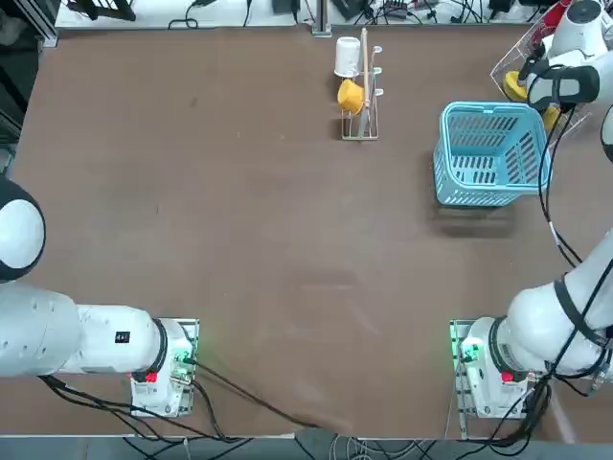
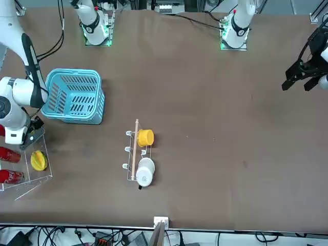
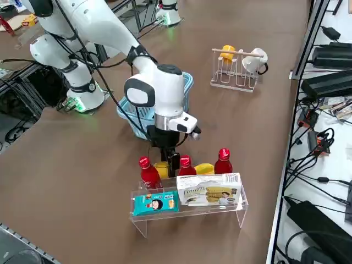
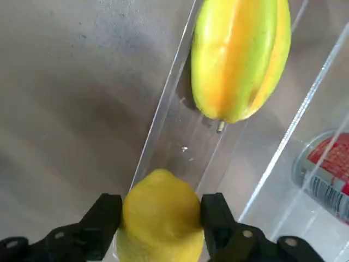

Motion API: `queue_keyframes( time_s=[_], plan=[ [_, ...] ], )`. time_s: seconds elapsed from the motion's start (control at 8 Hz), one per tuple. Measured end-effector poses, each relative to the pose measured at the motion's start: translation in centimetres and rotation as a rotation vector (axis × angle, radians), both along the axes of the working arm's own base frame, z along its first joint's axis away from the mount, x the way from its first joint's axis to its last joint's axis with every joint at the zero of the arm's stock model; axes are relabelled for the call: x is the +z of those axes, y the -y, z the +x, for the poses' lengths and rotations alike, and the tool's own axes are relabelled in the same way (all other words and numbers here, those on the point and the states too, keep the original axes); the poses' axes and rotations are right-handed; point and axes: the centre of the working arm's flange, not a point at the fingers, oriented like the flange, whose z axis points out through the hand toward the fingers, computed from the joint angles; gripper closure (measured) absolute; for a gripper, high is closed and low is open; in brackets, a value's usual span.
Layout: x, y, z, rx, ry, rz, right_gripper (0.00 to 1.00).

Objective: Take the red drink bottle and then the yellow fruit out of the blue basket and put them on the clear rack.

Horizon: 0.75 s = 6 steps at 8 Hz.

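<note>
The yellow fruit (image 4: 161, 218), a small plain lemon, sits between the black fingers (image 4: 103, 218) of my right gripper (image 4: 161, 210), which is shut on it. The gripper (image 3: 168, 158) hangs low over the back shelf of the clear rack (image 3: 187, 212), with the lemon (image 3: 161, 169) just above that shelf. Three red drink bottles (image 3: 148, 171) (image 3: 185, 165) (image 3: 223, 161) stand upright on the rack; I cannot tell which came from the basket. The blue basket (image 1: 484, 107) (image 2: 72, 72) stands beside the rack and looks empty.
A yellow-green star fruit (image 4: 240, 60) (image 2: 38, 160) lies on the rack close to the lemon. A blue snack pack (image 3: 155, 202) and a cream box (image 3: 209, 193) fill the rack's front shelf. A wire mug stand (image 1: 359, 120) holds a yellow mug (image 1: 351, 96) and a white one (image 1: 347, 56).
</note>
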Motion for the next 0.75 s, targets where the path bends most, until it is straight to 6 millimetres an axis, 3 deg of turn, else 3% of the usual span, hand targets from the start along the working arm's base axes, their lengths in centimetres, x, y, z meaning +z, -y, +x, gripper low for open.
queue_keyframes(
  time_s=[0.25, 0.38, 0.75],
  plan=[
    [-0.33, 0.07, -0.06, -0.001, -0.004, 0.001, 0.15],
    [-0.48, 0.08, -0.03, -0.001, -0.006, 0.002, 0.01],
    [0.17, 0.14, 0.47, 0.001, 0.009, -0.002, 0.00]
  ],
)
